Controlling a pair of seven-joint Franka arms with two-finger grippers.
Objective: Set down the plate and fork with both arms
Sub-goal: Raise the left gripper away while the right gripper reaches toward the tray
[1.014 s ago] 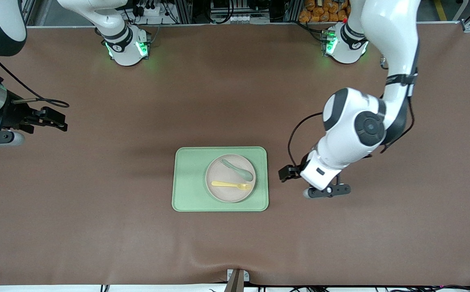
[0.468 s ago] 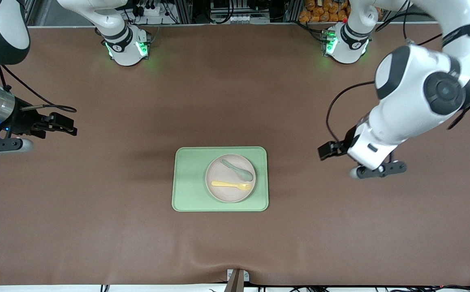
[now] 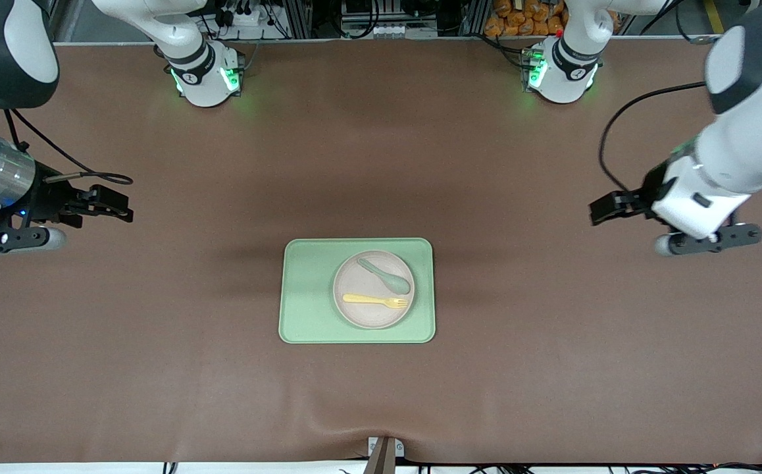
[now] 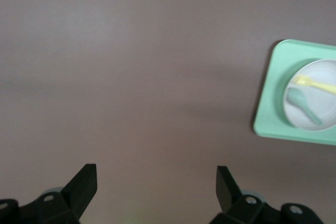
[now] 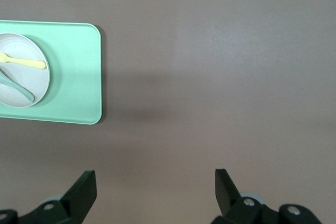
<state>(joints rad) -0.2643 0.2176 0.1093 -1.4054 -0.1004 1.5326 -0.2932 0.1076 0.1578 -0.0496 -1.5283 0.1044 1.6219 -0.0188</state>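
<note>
Resting on plate (image 3: 373, 289), fork (image 3: 375, 301) well apart from both seemingly released pincers, left pincer (image 3: 608, 205), right pincer (image 3: 112, 204)

Brown table (image 3: 157, 368), green tray (image 3: 305, 296) on it

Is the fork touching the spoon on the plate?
Apart. The front view shows bare plate between the fork and the spoon.

Robotics lab, brown-covered table (image 3: 381, 164), aluminium framing and cabling (image 3: 355, 16) along its edge
</note>
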